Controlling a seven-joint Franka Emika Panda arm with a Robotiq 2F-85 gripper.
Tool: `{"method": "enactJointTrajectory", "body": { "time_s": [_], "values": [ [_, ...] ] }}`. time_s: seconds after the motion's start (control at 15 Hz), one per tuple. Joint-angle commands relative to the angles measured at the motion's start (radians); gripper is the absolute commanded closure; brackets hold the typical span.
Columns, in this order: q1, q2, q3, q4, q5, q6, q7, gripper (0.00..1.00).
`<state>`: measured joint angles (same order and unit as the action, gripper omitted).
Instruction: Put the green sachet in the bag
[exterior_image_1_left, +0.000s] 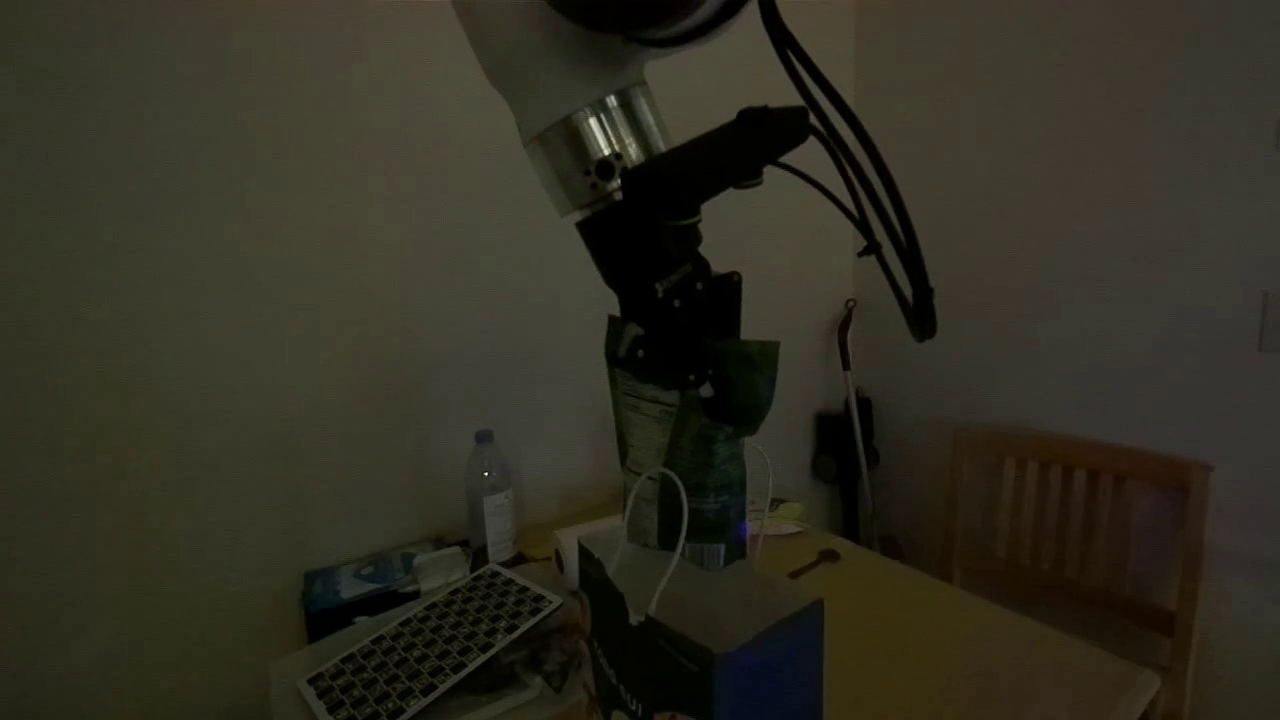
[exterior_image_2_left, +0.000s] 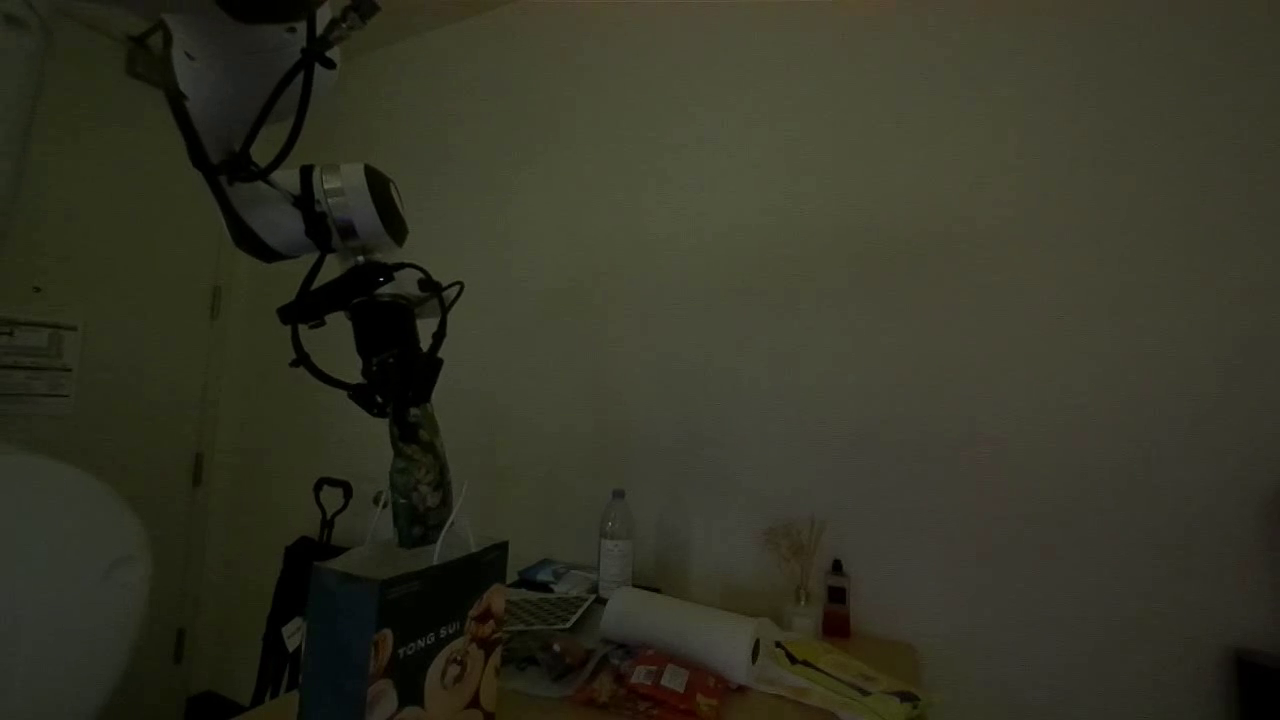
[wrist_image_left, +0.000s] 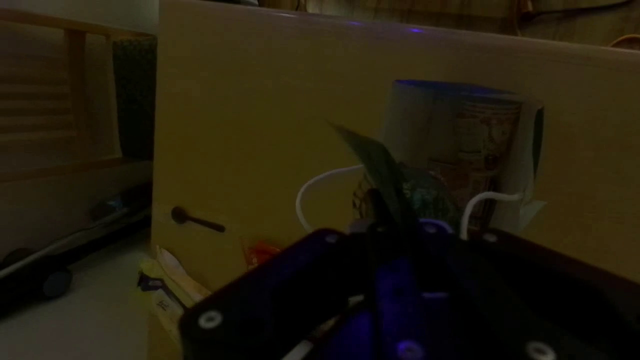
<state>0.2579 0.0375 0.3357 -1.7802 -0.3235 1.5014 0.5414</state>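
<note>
The green sachet (exterior_image_1_left: 690, 480) hangs nearly upright from my gripper (exterior_image_1_left: 690, 385), which is shut on its upper edge. In an exterior view the sachet (exterior_image_2_left: 420, 480) also shows with my gripper (exterior_image_2_left: 402, 402) above it. The dark blue-teal bag (exterior_image_1_left: 770, 670) stands upright on the table below, mouth up, with white cord handles. It also shows in an exterior view (exterior_image_2_left: 345, 620). The sachet's lower end is at the mouth's level, between the handles; I cannot tell whether it is inside. In the wrist view the sachet (wrist_image_left: 375, 155) rises from my dark fingers (wrist_image_left: 395, 225), partly covering the bag's mouth (wrist_image_left: 410, 115).
A printed reddish item (wrist_image_left: 487, 130) is inside the bag. A grid-patterned tray (exterior_image_1_left: 430, 645), a clear bottle (exterior_image_1_left: 490, 500) and a blue packet (exterior_image_1_left: 360, 580) are beside the bag. A white roll (exterior_image_2_left: 680, 630), red packets (exterior_image_2_left: 670, 680) and a dark spoon (wrist_image_left: 197, 219) lie on the table.
</note>
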Motion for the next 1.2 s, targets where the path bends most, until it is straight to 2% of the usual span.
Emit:
{"method": "enactJointTrajectory", "body": {
  "time_s": [0.0, 0.53, 0.6, 0.67, 0.87, 1.13],
  "values": [
    [0.029, 0.015, -0.017, 0.045, 0.016, -0.069, 0.023, 0.71],
    [0.053, 0.023, -0.023, 0.089, -0.009, -0.103, 0.041, 0.21],
    [0.048, 0.019, -0.027, 0.076, -0.001, -0.089, 0.006, 0.14],
    [0.049, 0.019, -0.026, 0.078, -0.001, -0.089, 0.008, 0.33],
    [0.049, 0.019, -0.027, 0.078, -0.001, -0.089, 0.008, 0.14],
    [0.049, 0.02, -0.028, 0.078, -0.001, -0.089, 0.008, 0.14]
  ]
}}
